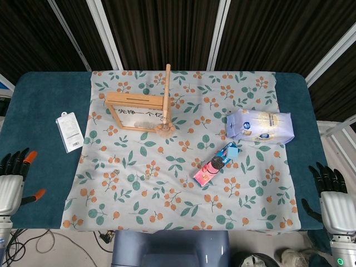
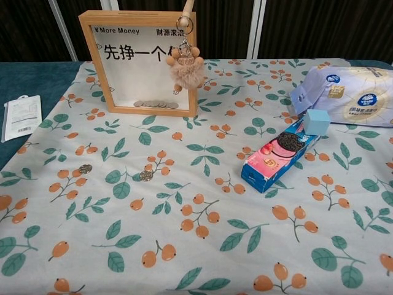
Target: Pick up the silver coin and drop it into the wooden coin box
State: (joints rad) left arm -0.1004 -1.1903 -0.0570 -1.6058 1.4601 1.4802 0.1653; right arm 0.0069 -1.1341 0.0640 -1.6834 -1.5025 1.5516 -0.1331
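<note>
The wooden coin box (image 1: 136, 112) stands upright at the back left of the floral cloth, and several coins lie inside the box (image 2: 132, 74) behind its clear front. A silver coin (image 2: 146, 176) lies flat on the cloth in front of it, and the head view shows this coin (image 1: 147, 177) too. A darker coin (image 2: 85, 168) lies further left. My left hand (image 1: 12, 178) hovers off the near left edge, fingers apart and holding nothing. My right hand (image 1: 332, 197) is at the near right corner, also spread and holding nothing. Neither hand shows in the chest view.
A wooden stick with a plush keychain (image 2: 186, 66) leans on the box's right side. A pink cookie box (image 2: 276, 157) topped by a small blue cube (image 2: 317, 121) lies right of centre. A pale purple bag (image 2: 347, 95) sits at the back right, and a white packet (image 1: 69, 132) lies on the blue table at the left.
</note>
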